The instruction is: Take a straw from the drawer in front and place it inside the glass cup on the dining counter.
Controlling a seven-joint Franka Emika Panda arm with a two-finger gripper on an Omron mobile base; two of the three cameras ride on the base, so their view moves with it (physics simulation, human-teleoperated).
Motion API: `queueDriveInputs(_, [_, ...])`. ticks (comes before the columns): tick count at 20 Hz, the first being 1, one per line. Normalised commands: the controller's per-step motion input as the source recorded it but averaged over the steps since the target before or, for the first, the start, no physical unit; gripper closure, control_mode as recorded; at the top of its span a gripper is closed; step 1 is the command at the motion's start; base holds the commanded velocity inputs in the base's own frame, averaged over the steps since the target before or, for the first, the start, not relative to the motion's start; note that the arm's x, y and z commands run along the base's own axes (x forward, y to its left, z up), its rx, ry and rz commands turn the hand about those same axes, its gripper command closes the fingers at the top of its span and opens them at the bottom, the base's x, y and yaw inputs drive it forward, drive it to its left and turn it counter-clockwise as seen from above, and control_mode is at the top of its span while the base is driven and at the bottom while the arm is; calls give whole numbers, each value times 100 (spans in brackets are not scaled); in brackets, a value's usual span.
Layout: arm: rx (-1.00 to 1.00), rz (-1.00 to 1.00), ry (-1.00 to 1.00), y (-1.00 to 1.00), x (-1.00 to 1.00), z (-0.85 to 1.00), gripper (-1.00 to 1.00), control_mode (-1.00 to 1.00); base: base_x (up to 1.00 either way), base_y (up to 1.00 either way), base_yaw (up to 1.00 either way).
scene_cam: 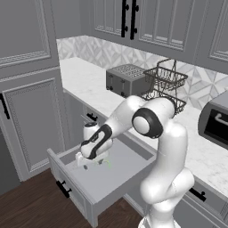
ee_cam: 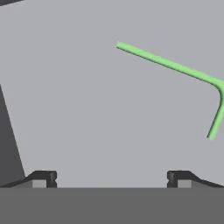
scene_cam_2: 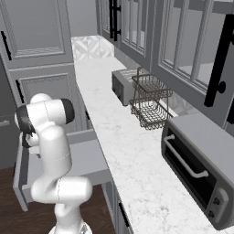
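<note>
The drawer (scene_cam: pixel 116 177) is pulled open below the worktop, its grey floor (ee_cam: pixel 87 109) bare apart from the straw. The thin green straw (ee_cam: pixel 168 64) lies flat on that floor, its short bent tip pointing toward the hand at the right of the hand view. In the left base view a bit of green straw (scene_cam: pixel 108 163) peeks out just right of the hand. My gripper (ee_cam: pixel 111 178) hangs low inside the drawer, open, with nothing between its fingers; the straw lies ahead and to its right, apart from it. The glass cup and the dining counter are out of view.
The drawer's dark side wall (ee_cam: pixel 8 144) stands close on the left of the hand. A toaster (scene_cam: pixel 127 79), a wire basket rack (scene_cam: pixel 165 84) and a toaster oven (scene_cam_2: pixel 201 173) sit on the marble worktop (scene_cam_2: pixel 132 151) above. A tall grey cabinet (scene_cam: pixel 31 124) stands to the left.
</note>
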Motion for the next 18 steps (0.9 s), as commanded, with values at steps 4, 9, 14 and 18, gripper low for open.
queueDriveInputs(4, [-3,-3,0,-79,47,1,-100,-100,0,0,0])
queueDriveInputs(9, [-4,0,0,-40,33,-6,-100,-100,0,0,0])
queueDriveInputs(14, [-6,1,0,-21,27,-22,-100,-100,0,0,0])
queueDriveInputs(18, [-4,3,0,-5,27,-28,-100,-100,0,0,0])
